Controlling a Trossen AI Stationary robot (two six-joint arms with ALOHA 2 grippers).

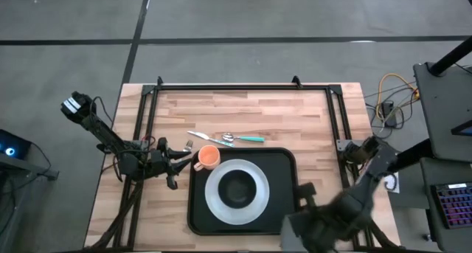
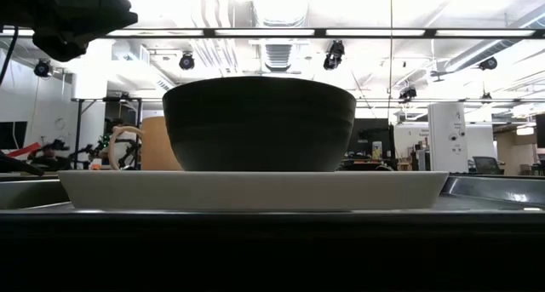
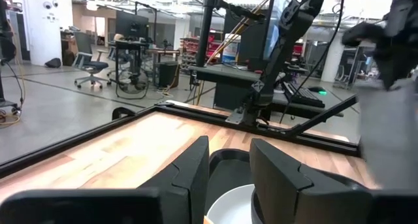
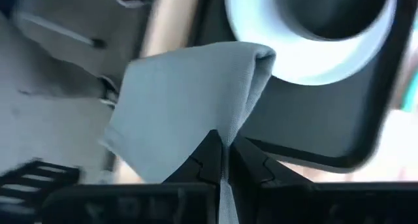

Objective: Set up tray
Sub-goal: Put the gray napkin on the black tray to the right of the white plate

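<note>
The black tray [image 1: 280, 164] lies at the table's near middle. A white plate [image 1: 214, 198] with a black bowl [image 1: 237, 188] rests on it. An orange cup [image 1: 209, 158] stands on the tray's far left corner. My left gripper [image 1: 183, 160] is open, level just left of the cup. In the left wrist view its fingers [image 3: 196, 178] stand apart with a sliver of orange low between them, and I cannot tell if they touch the cup. My right gripper [image 4: 225, 149] is shut on a grey napkin [image 4: 189, 100] over the tray's near right corner [image 4: 313, 145]. My right gripper pinches the grey napkin at a gathered fold [image 4: 225, 138] between its two fingertips. The cloth spreads out beyond the fingers in several layers, lifted clear above the tray's near right corner. It also shows as a grey blur in the high view [image 1: 306, 229].
A fork, a knife and a teal-handled spoon [image 1: 225, 139] lie on the wood just beyond the tray's far edge. Black frame rails [image 1: 243, 87] run along the table's far, left and right sides. Bare wood lies to the tray's right and far side.
</note>
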